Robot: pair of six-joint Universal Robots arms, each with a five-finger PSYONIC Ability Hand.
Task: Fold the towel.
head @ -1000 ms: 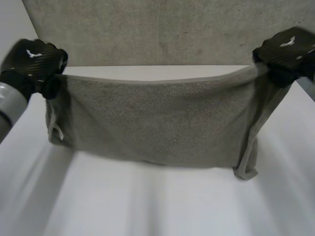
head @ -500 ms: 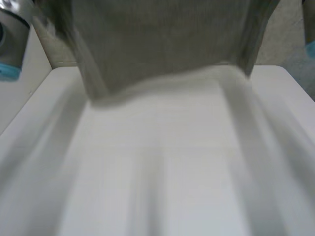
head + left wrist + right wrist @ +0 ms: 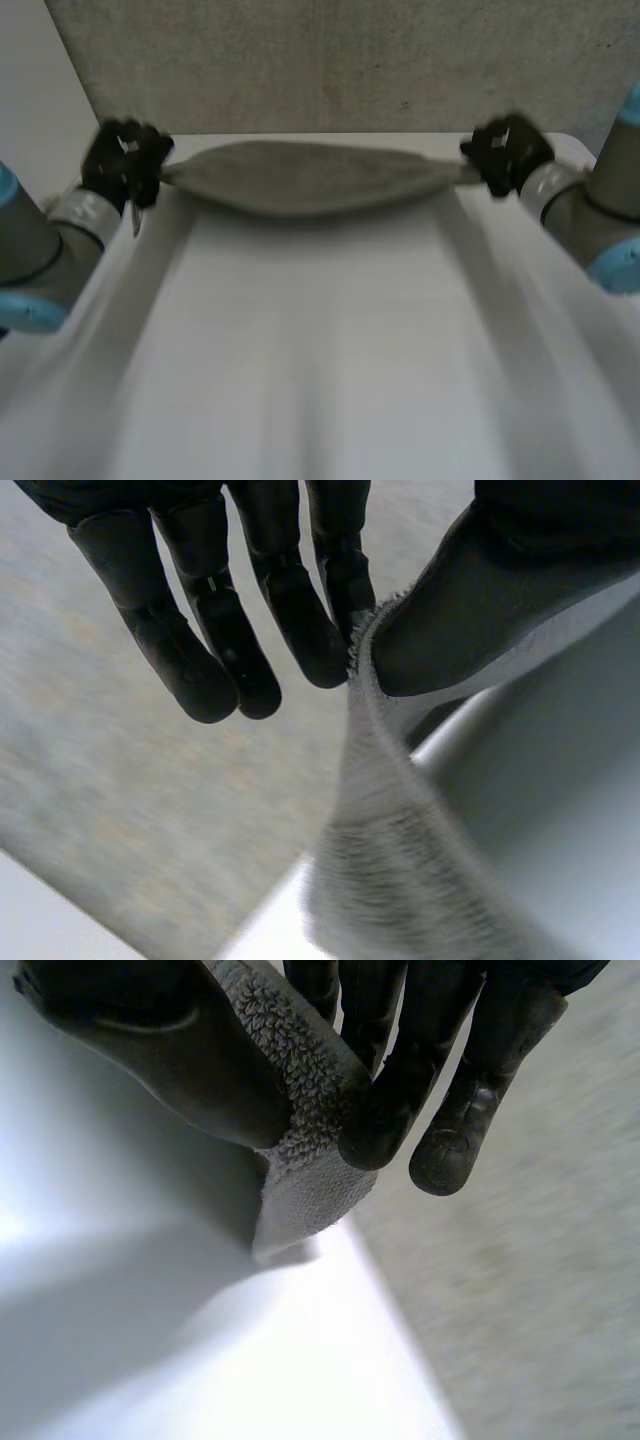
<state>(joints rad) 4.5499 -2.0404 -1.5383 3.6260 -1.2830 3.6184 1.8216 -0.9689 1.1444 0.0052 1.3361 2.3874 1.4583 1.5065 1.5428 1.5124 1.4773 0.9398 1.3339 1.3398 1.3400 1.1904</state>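
both arms have swung down since a second ago: then the towel (image 3: pixel 305 178) hung between raised hands as a broad curtain close to the camera, and half a second ago it was lifted high, whereas now it is stretched low along the far edge of the table (image 3: pixel 320 360), in front of the grey panel (image 3: pixel 330 60). from the head view it reads as a thin, lens-shaped band, bellied a little in the middle, so most of the cloth is seen edge-on. whether its underside already touches the tabletop i cannot tell. the left hand (image 3: pixel 125 160) has one end, the right hand (image 3: pixel 505 152) the other, well apart, with the cloth drawn fairly taut between them. in its own wrist view the left hand pinches the towel's hemmed edge between the thumb and the nearest finger, while its other fingers stand straight and free. the right wrist view shows the same grip mirrored, the thumb pressing a bunched corner of terry against the fingers, just above the white surface. my judgement is that this is the cast-out before laying the towel flat. no fold has been made yet, so the task is at an early stage. both pinches hold little cloth, so a slip at either end could let it drop crooked.
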